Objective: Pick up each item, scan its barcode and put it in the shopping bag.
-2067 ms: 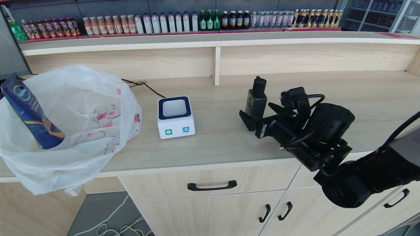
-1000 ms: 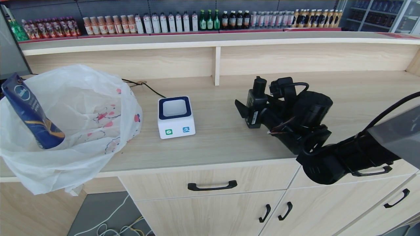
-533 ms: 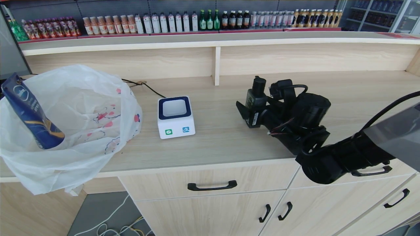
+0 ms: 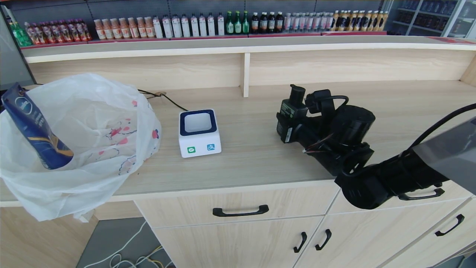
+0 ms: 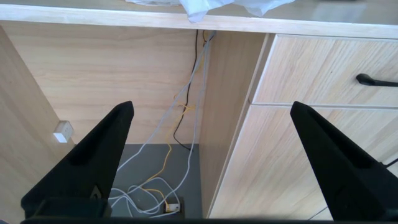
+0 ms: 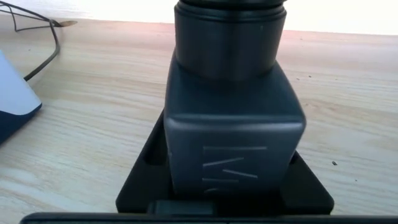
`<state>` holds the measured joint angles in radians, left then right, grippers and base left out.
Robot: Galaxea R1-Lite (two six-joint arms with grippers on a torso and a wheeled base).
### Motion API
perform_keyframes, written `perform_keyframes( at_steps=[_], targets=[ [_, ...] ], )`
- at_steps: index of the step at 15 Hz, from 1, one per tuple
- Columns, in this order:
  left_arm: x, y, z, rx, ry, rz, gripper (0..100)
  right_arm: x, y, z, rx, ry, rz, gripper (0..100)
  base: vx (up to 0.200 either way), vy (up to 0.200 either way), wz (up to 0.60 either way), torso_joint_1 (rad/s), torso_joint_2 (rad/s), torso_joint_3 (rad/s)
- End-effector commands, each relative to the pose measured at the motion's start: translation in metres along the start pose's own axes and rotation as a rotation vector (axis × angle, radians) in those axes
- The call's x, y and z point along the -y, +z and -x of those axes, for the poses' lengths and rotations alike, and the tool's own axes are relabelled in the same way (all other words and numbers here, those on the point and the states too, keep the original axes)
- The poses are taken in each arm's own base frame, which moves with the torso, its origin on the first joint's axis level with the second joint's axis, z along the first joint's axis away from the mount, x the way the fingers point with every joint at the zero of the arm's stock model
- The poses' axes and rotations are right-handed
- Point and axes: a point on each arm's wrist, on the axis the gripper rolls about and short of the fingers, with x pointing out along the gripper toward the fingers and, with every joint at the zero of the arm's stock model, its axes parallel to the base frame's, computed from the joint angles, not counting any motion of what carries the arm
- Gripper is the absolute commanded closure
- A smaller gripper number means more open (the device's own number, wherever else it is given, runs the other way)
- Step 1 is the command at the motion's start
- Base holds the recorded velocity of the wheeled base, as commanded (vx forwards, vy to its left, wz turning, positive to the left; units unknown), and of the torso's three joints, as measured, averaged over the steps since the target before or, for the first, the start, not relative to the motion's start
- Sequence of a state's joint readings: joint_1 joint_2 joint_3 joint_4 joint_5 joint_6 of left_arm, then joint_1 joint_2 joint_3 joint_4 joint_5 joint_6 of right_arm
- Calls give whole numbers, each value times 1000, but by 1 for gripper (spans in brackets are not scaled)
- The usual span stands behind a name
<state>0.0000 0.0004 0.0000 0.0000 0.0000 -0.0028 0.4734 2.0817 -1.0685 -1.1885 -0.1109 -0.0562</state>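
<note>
counter: light wood | drawers below | bottle shelf behind | possibly glass-door cabinet far right

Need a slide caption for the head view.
Right gripper clamps a dark bottle at the wooden counter, right of the barcode scanner; the shopping bag at far left holds a blue packet.

Shop checkout counter.
Bottled drinks line the back shelf; a scanner and a shopping bag sit on the wooden top.

Bottled drinks line the far shelf; near, a black drawer handle and floor cables.
</note>
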Motion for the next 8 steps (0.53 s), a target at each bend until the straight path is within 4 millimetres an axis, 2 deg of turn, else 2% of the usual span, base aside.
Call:
perform_keyframes(
  at_steps=[1, 5, 8],
  targets=[
    [0, 0, 0, 0, -2, 0, 0, 0, 5, 2, 12, 2, -1, 100, 0, 0, 0, 0, 0, 0],
    [0, 0, 0, 0, 0, 0, 0, 0, 12, 8, 21, 51, -1, 100, 0, 0, 0, 0, 0, 0],
    [0, 0, 0, 0, 0, 0, 0, -2, 25, 23, 53, 59, -3, 100, 0, 0, 0, 0, 0, 0]
  ],
)
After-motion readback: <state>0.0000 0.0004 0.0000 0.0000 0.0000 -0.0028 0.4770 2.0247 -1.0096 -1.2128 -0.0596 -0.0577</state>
